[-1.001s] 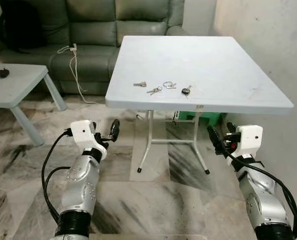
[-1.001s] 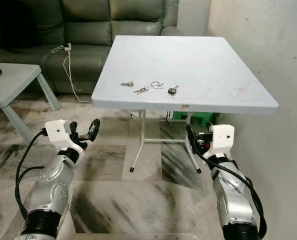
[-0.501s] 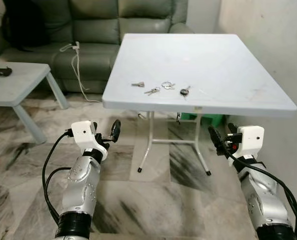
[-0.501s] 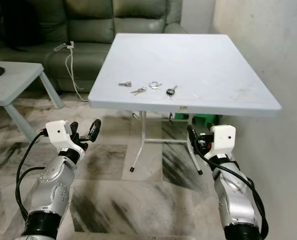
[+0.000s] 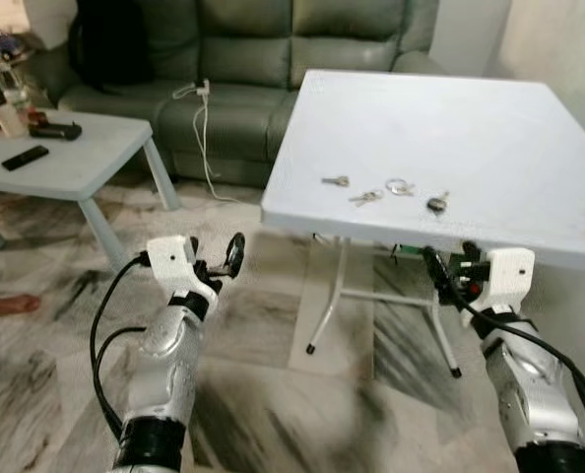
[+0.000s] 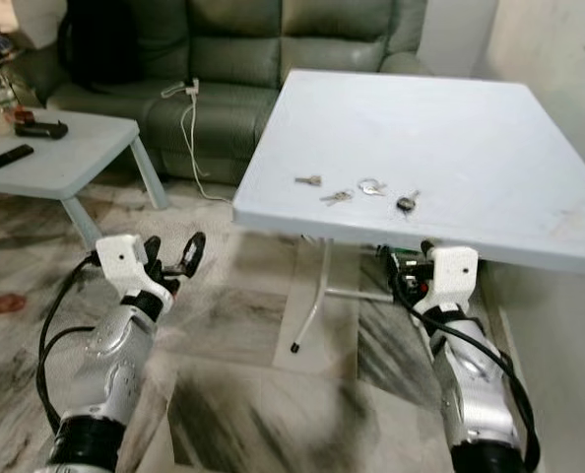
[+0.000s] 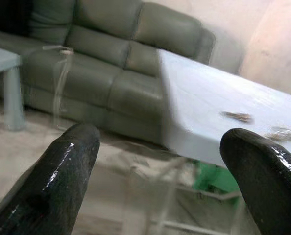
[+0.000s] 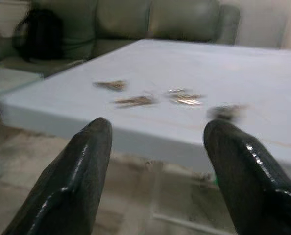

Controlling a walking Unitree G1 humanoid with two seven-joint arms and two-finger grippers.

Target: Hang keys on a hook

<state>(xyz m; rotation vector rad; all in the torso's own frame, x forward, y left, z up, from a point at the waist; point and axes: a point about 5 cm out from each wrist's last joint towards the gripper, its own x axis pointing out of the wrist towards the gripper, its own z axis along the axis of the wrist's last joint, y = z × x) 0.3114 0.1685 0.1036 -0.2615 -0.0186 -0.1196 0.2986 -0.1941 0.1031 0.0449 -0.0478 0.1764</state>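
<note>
I see small metal keys (image 5: 383,190) strung along the near edge of the smooth white table (image 5: 489,128). My left gripper (image 5: 224,262) and right gripper (image 5: 446,272) hover in front of it, glossy fingers spread, empty.

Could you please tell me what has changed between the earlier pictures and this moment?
The whole robot turned: the view swung toward the robot's left, bringing more of the low side table into sight. The four keys still lie in a row near the white table's front edge. The left gripper and right gripper stay open, empty, and in front of the tabletop.
</note>
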